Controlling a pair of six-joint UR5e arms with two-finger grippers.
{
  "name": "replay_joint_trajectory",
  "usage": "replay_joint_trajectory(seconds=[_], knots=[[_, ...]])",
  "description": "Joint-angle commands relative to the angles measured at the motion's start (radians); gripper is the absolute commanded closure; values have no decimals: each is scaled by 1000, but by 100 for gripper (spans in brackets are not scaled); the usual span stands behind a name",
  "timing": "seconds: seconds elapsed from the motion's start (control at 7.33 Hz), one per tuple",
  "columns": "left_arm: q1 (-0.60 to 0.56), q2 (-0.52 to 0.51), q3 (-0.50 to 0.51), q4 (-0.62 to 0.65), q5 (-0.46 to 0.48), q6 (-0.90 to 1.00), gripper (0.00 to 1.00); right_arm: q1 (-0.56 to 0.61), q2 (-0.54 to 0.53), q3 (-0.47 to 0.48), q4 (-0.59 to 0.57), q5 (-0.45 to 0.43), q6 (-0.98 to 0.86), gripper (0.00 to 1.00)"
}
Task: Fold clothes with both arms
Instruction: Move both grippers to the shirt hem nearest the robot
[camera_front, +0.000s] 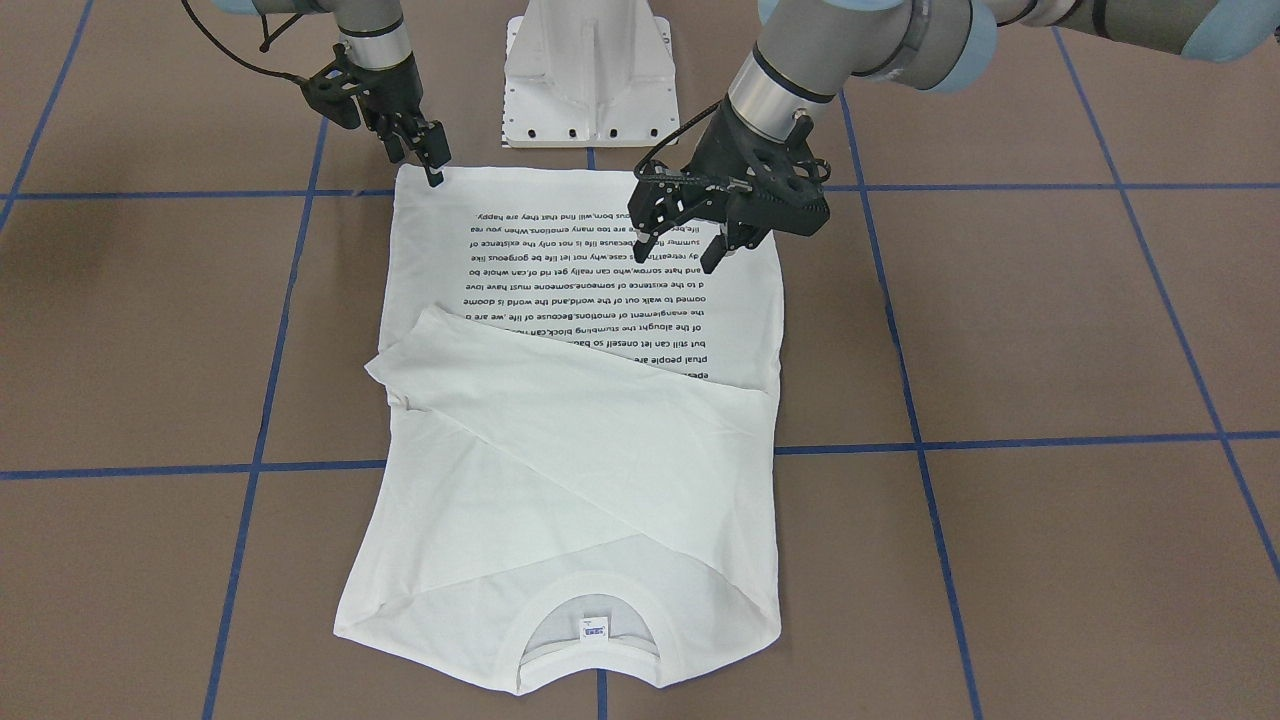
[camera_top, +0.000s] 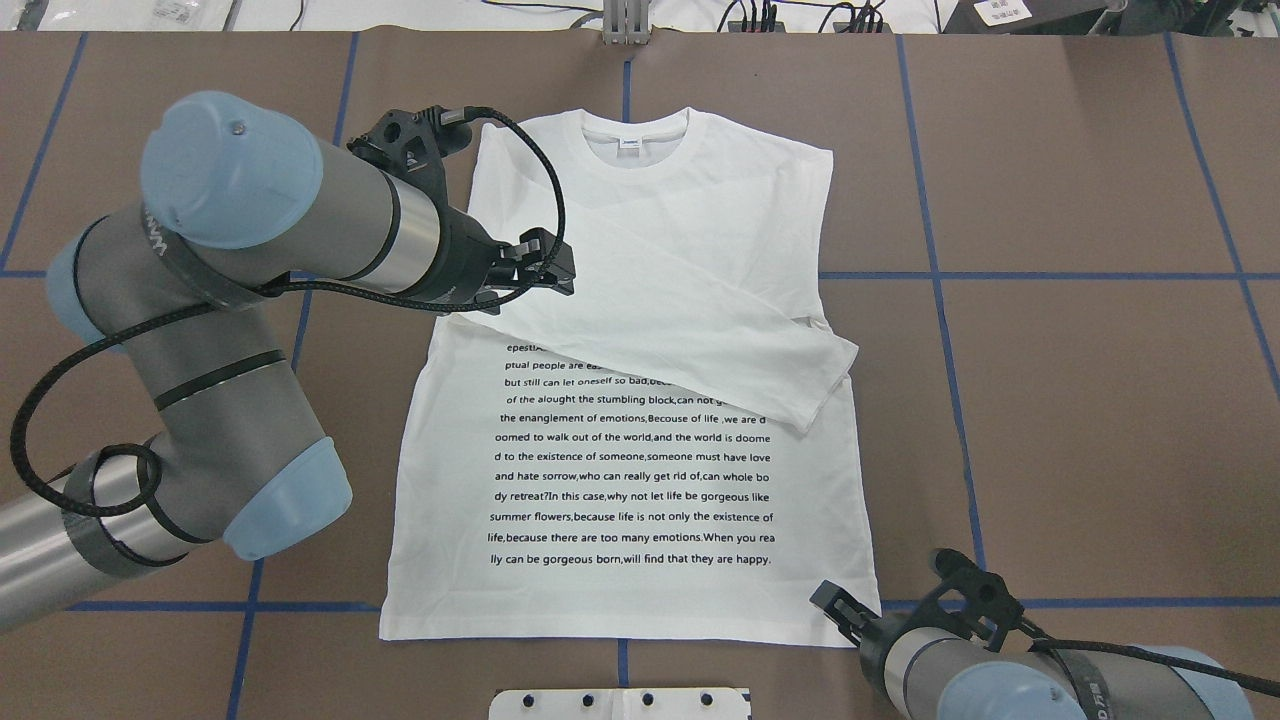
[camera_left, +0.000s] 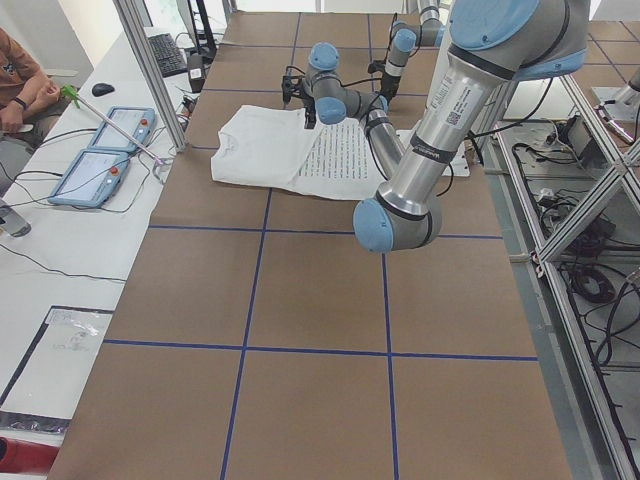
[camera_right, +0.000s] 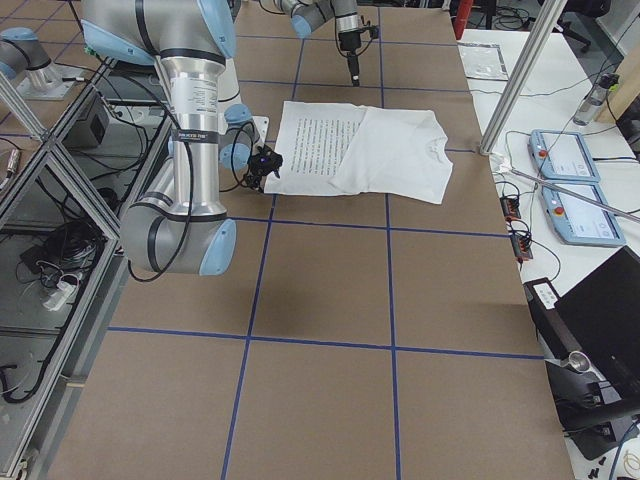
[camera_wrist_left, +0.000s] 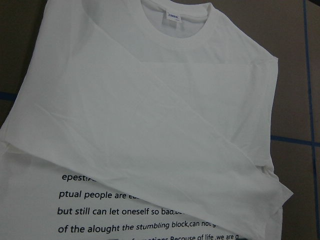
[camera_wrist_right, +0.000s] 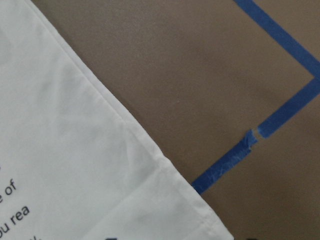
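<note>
White T-shirt (camera_top: 640, 470) lengthwise, collar (camera_front: 592, 587) away from robot, seemingly flat.

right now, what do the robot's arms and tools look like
Both the left arm and right arm are silver-grey metal tubes with light-blue joint caps. The left tool and right tool are black, two-fingered, with cut-out frames. A black braided cable loops along the left arm; small lettering marks its tube.

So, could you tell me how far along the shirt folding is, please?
Done: a sleeve lies folded across the T-shirt. In hand: the right claw sits at a hem corner; the left claw hovers open over the shirt. Left: folding the body, which lies flat.
</note>
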Motion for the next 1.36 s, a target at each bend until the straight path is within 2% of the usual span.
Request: replay_joint_trajectory(seconds=[0.0,0.14,0.27,0.55,0.68,0.82,0.96,1.09,1.23], knots=[[0,2,0,2,1,0,18,1,2,-2,-3,2,4,41],[0,2,0,2,0,-1,18,4,-6,12,-5,2,5,90],[0,2,0,0,0,-1,18,2,-13,20,-8,3,5,100],[0,4,0,2,0,-3,18,-8,-14,35,-66,6,4,100],[-1,4,-7,5,-3,-9,18,-7,-17,78,-101,11,4,100],[14,65,-93,106,-3,-15,18,-7,-15,92,-118,13,2,100],[35,138,-178,135,1,-38,18,-5,-17,124,-118,13,1,100],[81,230,-218,134,9,-55,18,2,-18,158,-120,11,2,100],[162,279,-232,132,65,-137,18,7,-17,164,-121,13,2,100]])
